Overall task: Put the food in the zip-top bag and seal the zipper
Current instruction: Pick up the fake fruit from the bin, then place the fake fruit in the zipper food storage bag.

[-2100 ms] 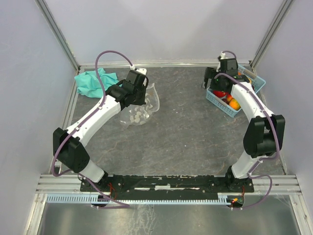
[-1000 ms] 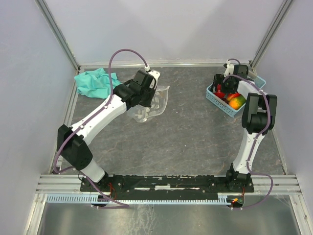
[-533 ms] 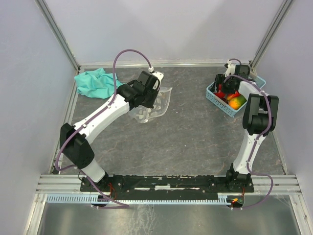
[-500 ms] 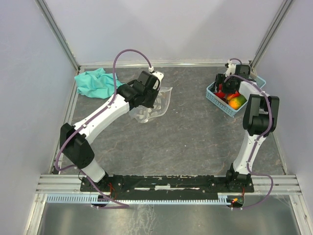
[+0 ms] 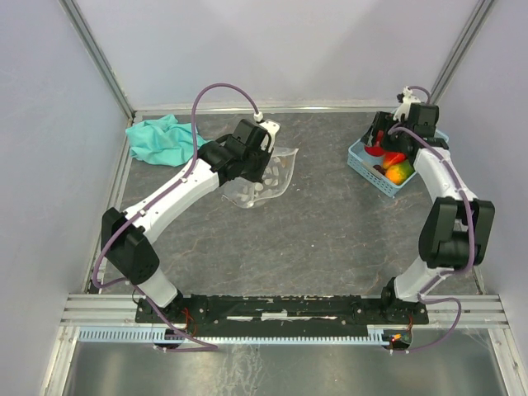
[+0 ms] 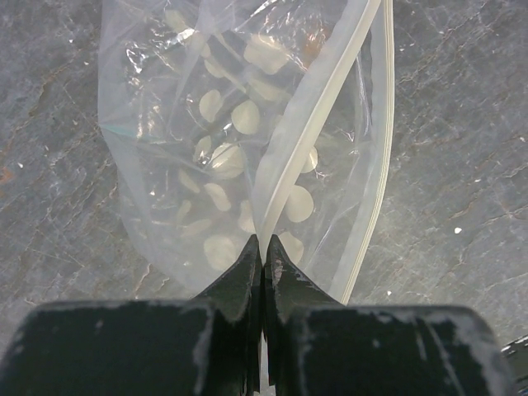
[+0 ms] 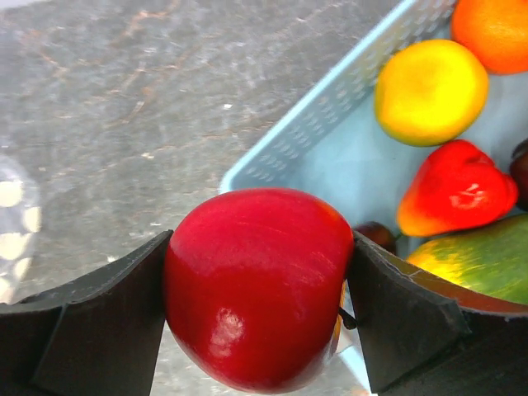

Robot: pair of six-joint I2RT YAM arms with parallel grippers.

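Observation:
The clear zip-top bag (image 5: 268, 175) with white dots hangs from my left gripper at centre left. My left gripper (image 5: 261, 162) is shut on the mouth edge of the bag (image 6: 206, 148), its tips (image 6: 264, 249) pinching one side of the whitish zipper strip (image 6: 318, 111). My right gripper (image 5: 380, 143) is shut on a glossy red fruit (image 7: 260, 318) and holds it over the near-left corner of the light-blue basket (image 7: 322, 132). Yellow (image 7: 429, 91), orange (image 7: 495, 29), red-orange (image 7: 458, 190) and green-yellow (image 7: 483, 268) fruits lie in the basket.
The basket (image 5: 366, 169) stands at the back right by the frame post. A teal cloth (image 5: 157, 136) lies at the back left, behind my left arm. Grey walls close the table's back and sides.
My right gripper has lifted out of the basket with the red fruit, and its elbow swung right. My left gripper has pulled the bag's edge a little to the right.

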